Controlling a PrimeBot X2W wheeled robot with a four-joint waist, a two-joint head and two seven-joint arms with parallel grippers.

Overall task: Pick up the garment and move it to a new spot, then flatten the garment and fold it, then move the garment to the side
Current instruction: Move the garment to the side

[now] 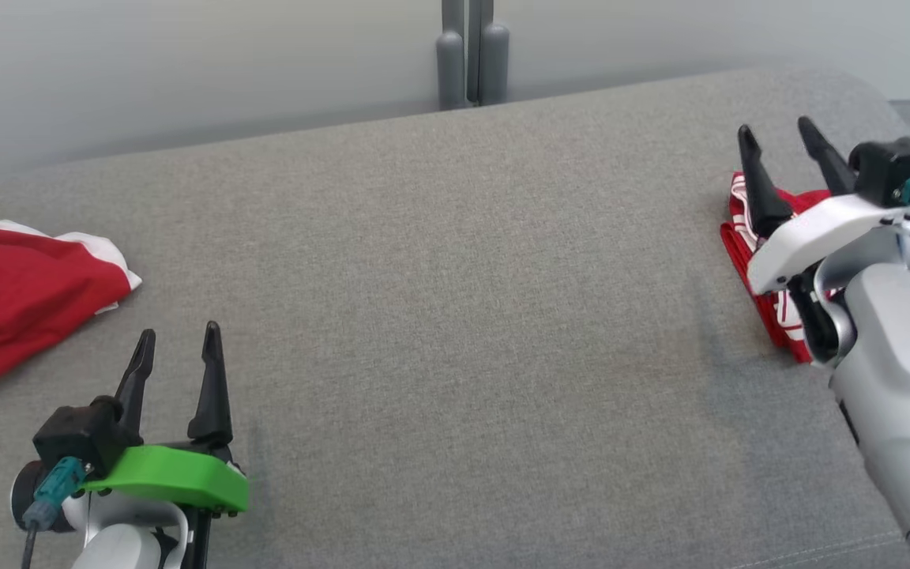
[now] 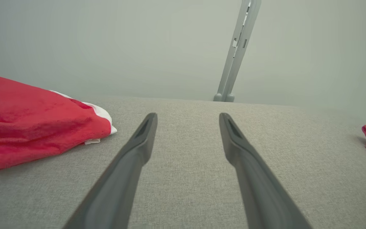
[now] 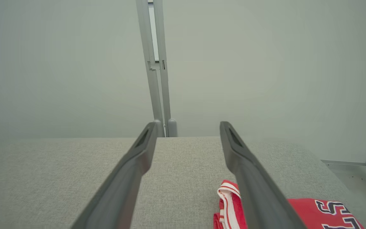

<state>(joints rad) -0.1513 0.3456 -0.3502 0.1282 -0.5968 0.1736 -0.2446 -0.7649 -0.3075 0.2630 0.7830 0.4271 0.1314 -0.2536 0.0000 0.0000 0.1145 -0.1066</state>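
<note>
Garment [image 1: 739,249] lay folded at right; right end effector [image 1: 775,126] open over it, left end effector [image 1: 179,330] open too; clean lift-off needed, no snagging folds.

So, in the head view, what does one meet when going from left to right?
Crumpled red garment → left gripper → grey post → right gripper.

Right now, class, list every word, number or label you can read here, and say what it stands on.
"S": perhaps, a dark white-edged character on the folded red garment, right wrist view; the rest is cut off and unreadable.
In the head view that print is too small to read.
</note>
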